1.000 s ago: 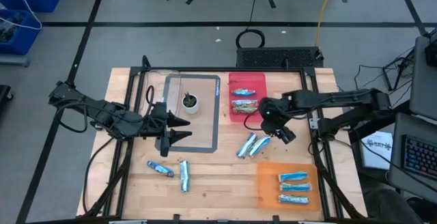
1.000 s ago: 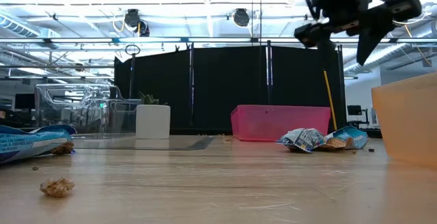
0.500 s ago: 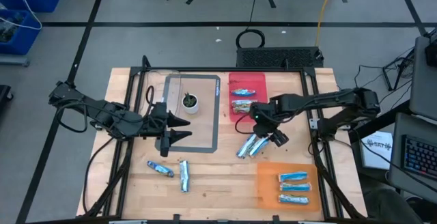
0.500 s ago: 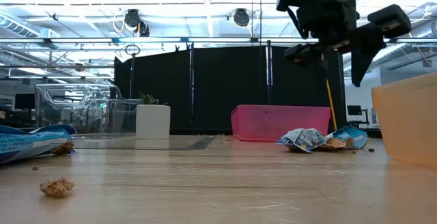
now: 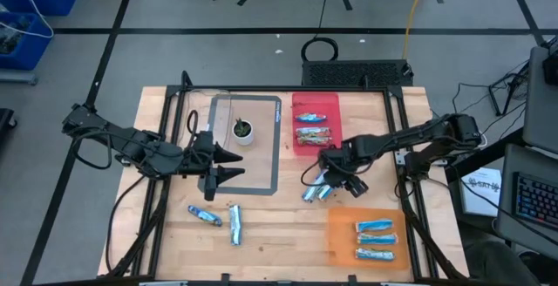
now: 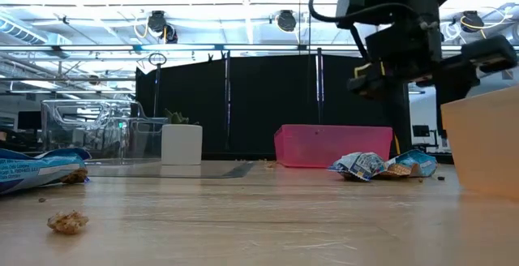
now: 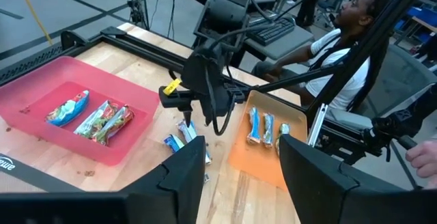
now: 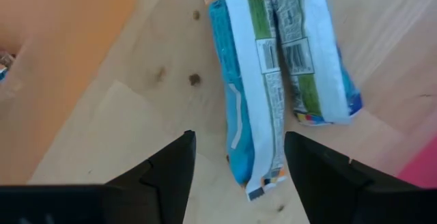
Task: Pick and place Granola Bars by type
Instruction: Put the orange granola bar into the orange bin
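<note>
Two blue-and-silver Granola Bars point(image 8: 249, 80) point(image 8: 311, 53) lie side by side, flat on the wood in the middle of the table point(image 5: 316, 189). My right gripper point(image 8: 235, 176) hangs open just above them, pointing steeply down and touching neither bar. The end of the longer bar lies between its fingers. In the low view the right gripper point(image 6: 422, 63) is above the two bars point(image 6: 361, 165). Two more bars point(image 5: 205, 214) point(image 5: 234, 223) lie near the front left. My left gripper point(image 5: 222, 166) waits open, raised over the table's left half.
A red tray point(image 5: 331, 103) at the back holds bars. An orange tray point(image 5: 342, 221) at the front right holds three bars. A small potted plant point(image 5: 242, 130) stands on a grey-edged mat. Crumbs point(image 6: 67, 221) lie on the wood. A person point(image 7: 355, 19) sits beyond the table.
My right gripper has come down and moved toward the table's near-left, from beside the red tray to just over the two bars in the middle, tipping further downward. The bars have not moved.
</note>
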`<action>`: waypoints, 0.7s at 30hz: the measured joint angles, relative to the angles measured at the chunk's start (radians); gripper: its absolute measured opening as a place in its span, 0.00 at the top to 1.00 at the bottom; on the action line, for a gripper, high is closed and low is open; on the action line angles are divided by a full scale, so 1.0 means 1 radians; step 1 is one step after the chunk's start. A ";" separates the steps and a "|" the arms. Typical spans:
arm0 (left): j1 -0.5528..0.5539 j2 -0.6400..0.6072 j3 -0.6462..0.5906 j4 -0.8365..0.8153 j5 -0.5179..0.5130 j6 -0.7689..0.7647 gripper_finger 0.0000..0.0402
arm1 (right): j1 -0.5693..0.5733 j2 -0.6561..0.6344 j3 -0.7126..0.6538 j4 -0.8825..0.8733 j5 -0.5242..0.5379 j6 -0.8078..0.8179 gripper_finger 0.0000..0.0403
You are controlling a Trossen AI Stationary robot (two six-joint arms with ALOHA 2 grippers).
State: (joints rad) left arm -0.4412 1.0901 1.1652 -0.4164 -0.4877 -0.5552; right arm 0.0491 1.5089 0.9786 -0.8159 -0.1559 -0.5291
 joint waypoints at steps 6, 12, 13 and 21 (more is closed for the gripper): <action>0.000 0.000 0.000 0.000 0.000 0.000 0.53 | -0.003 0.000 -0.036 0.067 0.002 0.020 0.46; 0.000 0.000 0.000 0.000 0.000 -0.001 0.51 | -0.003 0.000 -0.037 0.119 -0.002 0.031 0.46; 0.000 0.000 0.000 0.000 0.000 -0.004 0.51 | -0.003 0.000 -0.038 0.126 -0.006 0.040 0.46; 0.000 0.000 0.000 0.001 0.004 -0.005 0.53 | 0.002 -0.001 -0.131 0.209 -0.029 0.072 0.46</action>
State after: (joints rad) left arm -0.4412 1.0901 1.1652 -0.4156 -0.4833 -0.5600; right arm 0.0508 1.5082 0.8475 -0.6068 -0.1852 -0.4572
